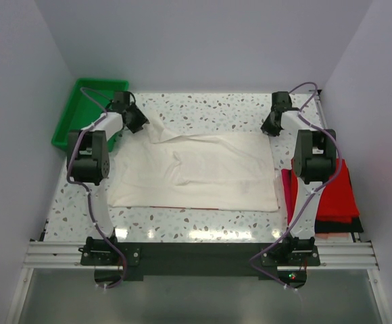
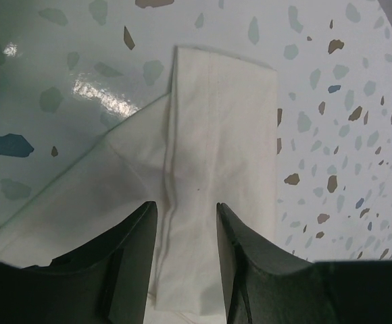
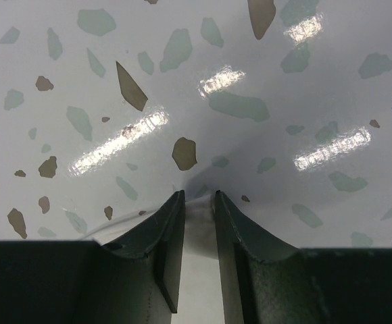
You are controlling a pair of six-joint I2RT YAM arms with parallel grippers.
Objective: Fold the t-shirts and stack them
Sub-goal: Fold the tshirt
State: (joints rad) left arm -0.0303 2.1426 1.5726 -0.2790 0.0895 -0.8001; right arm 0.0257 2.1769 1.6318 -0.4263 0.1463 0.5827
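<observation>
An off-white t-shirt (image 1: 196, 172) lies spread flat in the middle of the table. Its far left sleeve (image 2: 223, 135) lies folded on the table surface. My left gripper (image 1: 138, 121) (image 2: 186, 209) hovers over that sleeve, open, and the cloth lies loose below the gap. My right gripper (image 1: 270, 126) (image 3: 198, 197) is at the shirt's far right corner, and a fold of the white cloth (image 3: 199, 270) fills the narrow gap between its fingers. A pile of red t-shirts (image 1: 338, 196) lies at the right edge, with a dark layer (image 1: 331, 228) under it.
A green plastic tray (image 1: 71, 125) stands at the far left, just behind my left arm. The speckled table (image 1: 216, 108) is bounded by white walls at the back and on both sides. A metal rail runs along the near edge.
</observation>
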